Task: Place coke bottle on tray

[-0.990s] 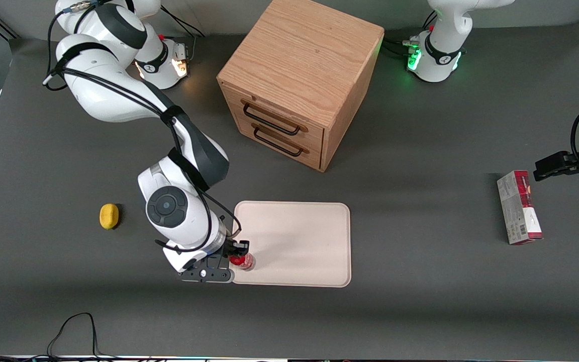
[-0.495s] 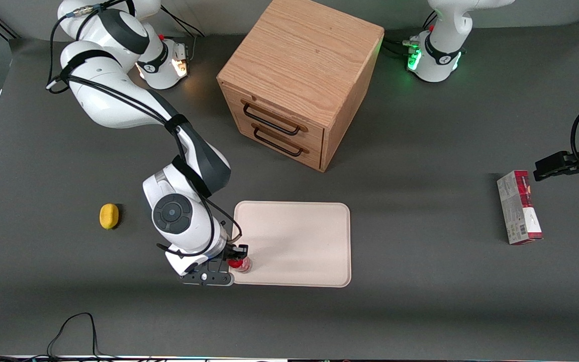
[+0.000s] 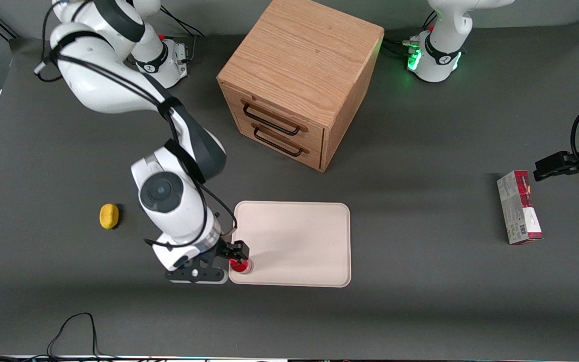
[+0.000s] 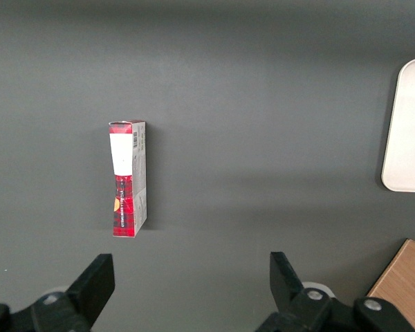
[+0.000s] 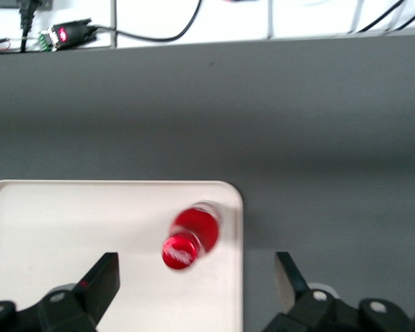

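The coke bottle [image 3: 241,265], small and red with a red cap, stands upright in the corner of the cream-white tray [image 3: 294,244] nearest the front camera and the working arm's end. My right gripper [image 3: 234,255] is open and hovers just above it, touching nothing. In the right wrist view the bottle [image 5: 194,235] stands on the tray [image 5: 76,228] close to its rim. The gripper [image 5: 194,280] has its two fingers spread wide, clear of the cap. The tray's edge also shows in the left wrist view [image 4: 408,131].
A wooden two-drawer cabinet [image 3: 294,75] stands farther from the front camera than the tray. A yellow object [image 3: 109,216] lies toward the working arm's end. A red-and-grey carton [image 3: 518,206] lies toward the parked arm's end and also shows in the left wrist view [image 4: 128,180].
My right gripper has opened and let go of the coke bottle, which now stands alone on the tray. The arm has risen and drawn back a little toward its own end.
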Robot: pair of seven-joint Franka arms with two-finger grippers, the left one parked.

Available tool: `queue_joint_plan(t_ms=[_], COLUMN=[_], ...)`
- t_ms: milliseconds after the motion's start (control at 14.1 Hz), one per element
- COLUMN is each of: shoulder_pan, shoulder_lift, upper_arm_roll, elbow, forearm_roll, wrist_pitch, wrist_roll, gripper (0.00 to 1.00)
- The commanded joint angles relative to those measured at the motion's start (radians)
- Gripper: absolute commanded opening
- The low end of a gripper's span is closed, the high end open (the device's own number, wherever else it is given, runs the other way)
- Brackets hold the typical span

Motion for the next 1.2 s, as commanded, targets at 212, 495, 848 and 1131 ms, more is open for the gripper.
queue_joint_plan(t_ms=[212,495,848,1131], shoulder_pan=[-0.049,-0.103,-0.12,-0.135], shoulder_lift=[-0.496,-0.761,-0.946,-0.957], upper_arm_roll=[-0.288,-0.431,-0.538,-0.54], elbow=[-0.476,-0.674,-0.802,-0.799], forearm_roll=[0.376,0.46,0.517,0.517], wrist_pitch=[-0.083,-0.183,-0.237,-0.271], wrist_roll=[-0.227,-0.37,-0.519,-0.524], gripper=[1.0,1.0,1.0,1.0])
